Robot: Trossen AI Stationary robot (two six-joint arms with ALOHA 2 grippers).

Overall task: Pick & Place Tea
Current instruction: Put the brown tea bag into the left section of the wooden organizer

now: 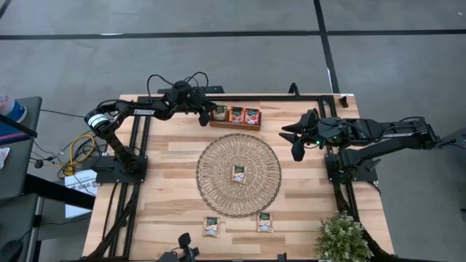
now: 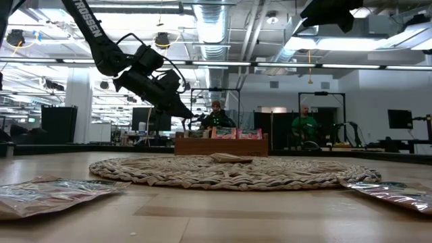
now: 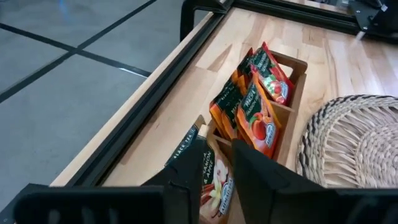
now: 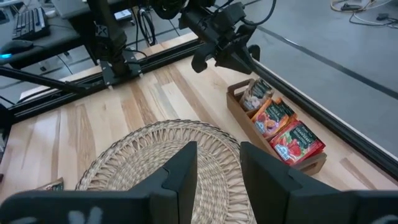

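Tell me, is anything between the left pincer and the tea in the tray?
Nothing visible. The left pincer hangs open right over the end of the tray, with a beige tea sachet showing between its fingers. The right pincer waits off to the side, above bare table.

Both arms are dark, nearly black, built from slim tubes joined by bulkier rounded joints. The left arm (image 1: 138, 110) carries white lettering along one tube, partly readable in the low view, and black cables loop loosely above its wrist. Near its base sits a round joint with a pale ring. The right arm (image 1: 378, 135) shows a small green light beside its wrist. Each base is a black block bolted to a black frame. The fingers (image 4: 186, 171) are matte black, flat, angular plates.
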